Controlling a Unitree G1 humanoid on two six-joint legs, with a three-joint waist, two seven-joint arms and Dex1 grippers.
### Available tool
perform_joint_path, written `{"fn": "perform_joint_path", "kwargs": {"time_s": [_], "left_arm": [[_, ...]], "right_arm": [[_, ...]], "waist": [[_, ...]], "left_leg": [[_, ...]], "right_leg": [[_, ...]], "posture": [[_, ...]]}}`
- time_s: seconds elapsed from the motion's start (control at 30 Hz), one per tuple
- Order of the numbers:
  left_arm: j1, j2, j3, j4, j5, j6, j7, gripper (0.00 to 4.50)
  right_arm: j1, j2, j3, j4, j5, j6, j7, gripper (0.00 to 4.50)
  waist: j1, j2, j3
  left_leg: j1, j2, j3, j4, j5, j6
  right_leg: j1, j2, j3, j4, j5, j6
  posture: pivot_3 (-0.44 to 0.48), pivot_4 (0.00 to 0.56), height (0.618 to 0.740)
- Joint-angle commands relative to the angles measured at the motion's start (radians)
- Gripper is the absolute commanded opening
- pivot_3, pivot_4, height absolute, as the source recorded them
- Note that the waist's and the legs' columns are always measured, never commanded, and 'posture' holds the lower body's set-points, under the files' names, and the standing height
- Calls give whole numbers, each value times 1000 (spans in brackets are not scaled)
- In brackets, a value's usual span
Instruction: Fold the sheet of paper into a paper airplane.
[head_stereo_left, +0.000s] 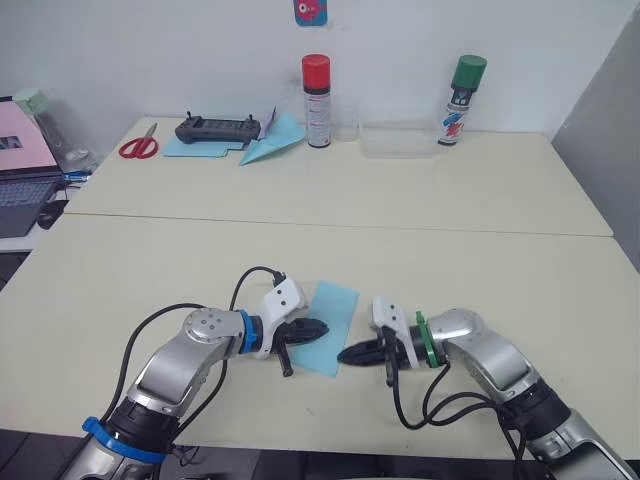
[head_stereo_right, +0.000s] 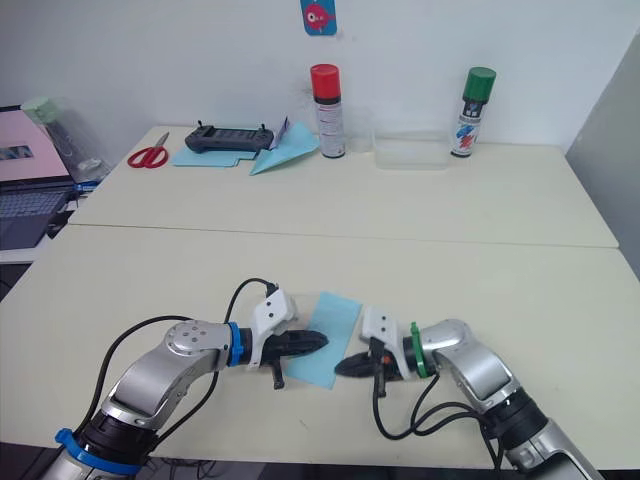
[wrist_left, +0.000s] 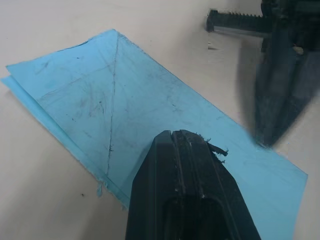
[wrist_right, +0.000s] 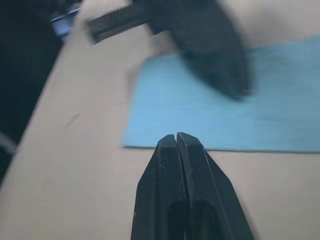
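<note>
Thin light-blue sheet of paper (head_stereo_left: 327, 327), folded double with diagonal crease lines, lies flat on the near part of the cream table (head_stereo_left: 480, 260), between the two grippers. Left gripper (wrist_left: 176, 136), black fingers pressed together with nothing between them, rests its tip on the sheet. Right gripper (wrist_right: 176, 138), fingers likewise closed and empty, sits on bare tabletop just off the sheet's edge.

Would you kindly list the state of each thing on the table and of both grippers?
sheet of paper: lying flat on the table, folded over, creases showing.
left gripper: shut, tips over the sheet.
right gripper: shut, tips beside the sheet's edge, off the paper.
red-capped spray can: upright, capped.
green-capped spray can: upright, capped.
scissors: lying flat, blades closed.
paper dart: folded, lying by the controller.
</note>
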Motion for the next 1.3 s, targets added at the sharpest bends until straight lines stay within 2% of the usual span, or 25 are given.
{"fn": "perform_joint_path", "kwargs": {"time_s": [0.03,0.17,0.27,0.4,0.8,1.1,1.3], "left_arm": [[10,14,62,4,-48,48,-7,0],[-11,46,165,-12,-143,109,-33,0],[-64,104,239,25,-185,134,-74,0],[-70,149,211,67,-149,79,-116,0],[-86,75,94,157,-23,-73,-91,0],[-244,-26,72,331,41,-154,-78,0],[-270,-47,48,388,79,-196,-97,0]], "right_arm": [[-23,36,-42,-3,-39,-32,-106,21],[-27,46,-20,8,-83,-43,-147,21],[-32,55,2,38,-118,-66,-161,21],[-35,54,18,78,-146,-97,-159,21],[-41,52,12,105,-149,-117,-152,21],[-42,50,18,108,-152,-118,-150,21],[-47,51,21,112,-155,-122,-154,21]], "waist": [[0,0,0],[-3,2,2],[-2,1,6],[-5,1,7],[-5,0,8],[-1,0,8],[-6,0,8]], "left_leg": [[-1,0,0,0,0,0],[-10,0,-1,0,0,0],[-12,0,-2,0,0,0],[-11,0,-1,0,0,0],[-10,0,-1,1,0,0],[-10,0,-1,2,0,0],[-10,0,-1,2,0,0]], "right_leg": [[-1,0,0,0,0,0],[-9,1,-1,1,1,1],[-12,1,-2,2,1,1],[-10,1,-1,1,1,1],[-9,1,-2,2,1,0],[-8,1,-2,2,2,1],[-9,1,-2,2,2,1]], "posture": [[0,150,740],[0,150,740],[0,150,740],[0,150,740],[0,150,740],[0,150,740],[0,150,740]]}}
